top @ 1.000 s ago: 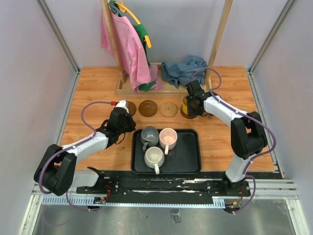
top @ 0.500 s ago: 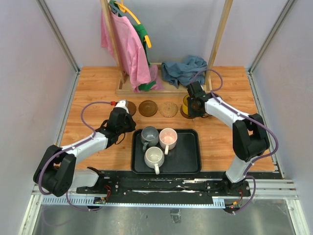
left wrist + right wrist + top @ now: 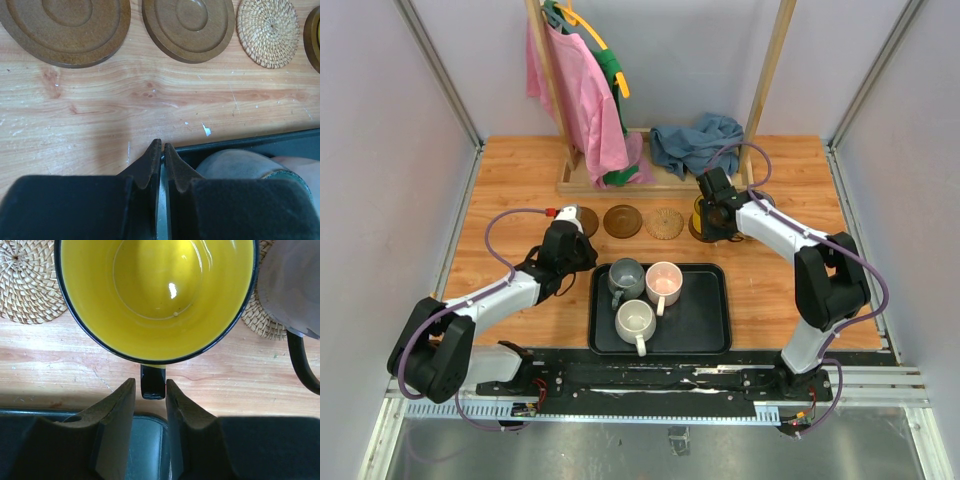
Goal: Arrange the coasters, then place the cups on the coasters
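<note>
Bench (image 3: pixel 520 180) layout with tray, mugs and coasters, seen from above and from both wrists. We mark a black tray (image 3: pixel 705 335) at the near middle. It holds three mugs, all mouth-up and empty: a grey mug (image 3: pixel 625 275) at the far left, a pink mug (image 3: pixel 664 282) just beside it, and a white mug (image 3: pixel 636 320) nearer the arm bases. Beyond the tray's far edge we trace a row of coasters. From the left come a first dark wooden coaster (image 3: pixel 65 25) and a second dark wooden coaster (image 3: pixel 187 22), both bare, followed by a bare woven coaster (image 3: pixel 267 30). Next is a third dark coaster (image 3: pixel 308 35), which carries the yellow mug (image 3: pixel 155 290), its glossy interior empty and its black handle (image 3: pixel 152 385) turned toward the tray. Last is a second woven coaster (image 3: pixel 260 315) under a greyish cup (image 3: pixel 292 280) with a dark handle, whose inside we cannot see. The right gripper (image 3: pixel 150 382) sits low at the yellow mug, its jaws slightly spread astride the handle, with a sliver of bench showing between one jaw and the handle. The left gripper (image 3: pixel 162 146) hangs at the tray's far left corner, close to the grey mug, its jaws pressed together with only a thin slit between them.
</note>
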